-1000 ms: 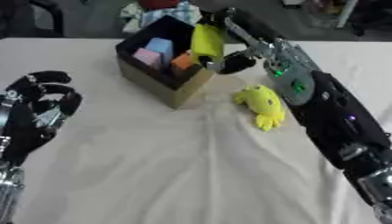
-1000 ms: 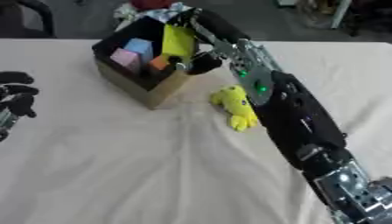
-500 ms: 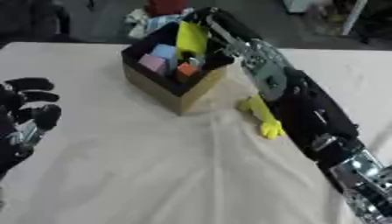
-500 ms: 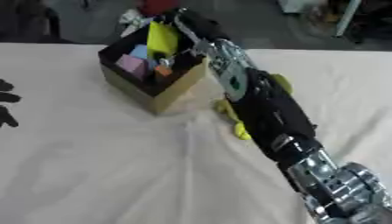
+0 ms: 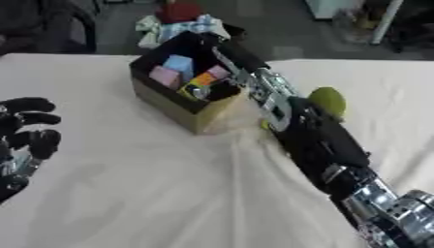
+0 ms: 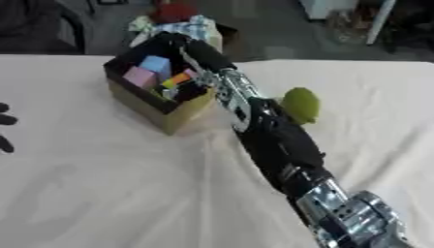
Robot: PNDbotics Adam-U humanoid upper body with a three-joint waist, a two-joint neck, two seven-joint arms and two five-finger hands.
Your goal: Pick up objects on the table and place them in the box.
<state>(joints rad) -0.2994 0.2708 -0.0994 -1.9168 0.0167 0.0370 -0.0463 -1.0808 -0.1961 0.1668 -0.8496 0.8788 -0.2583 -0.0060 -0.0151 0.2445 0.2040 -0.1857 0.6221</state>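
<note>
The right arm [image 5: 314, 140] runs from the lower right corner up across the counter [image 5: 152, 193] to the box [image 5: 191, 114]. Its black and silver links lie over the box's near right corner, and the right hand [image 6: 182, 43] reaches in over the far side of the opening. Its fingers are spread wide; their silver links show against the dark inside of the box.

The box is a tan cardboard carton with a black lining, set cornerwise on the white cloth in the upper middle of the view. Inside it lie a pale blue block [image 5: 179, 63], a pink block [image 5: 162, 75], an orange piece [image 5: 204, 79] and a yellow piece [image 5: 190, 89], all close together at the bottom, the yellow one nearest the box's near corner.

A yellow-green toy [image 5: 326, 100] lies on the cloth just to the right of the arm, outside the box and apart from it, partly hidden behind the forearm.

The left hand [image 5: 25, 131] shows at the left edge, idle, palm toward the camera, its dark fingers relaxed and holding nothing. In the right eye view only its fingertips [image 6: 4, 121] show at the edge.

Beyond the counter's far edge, behind the box, sits a heap of cloth [image 5: 182, 24] in white, blue and red.
</note>
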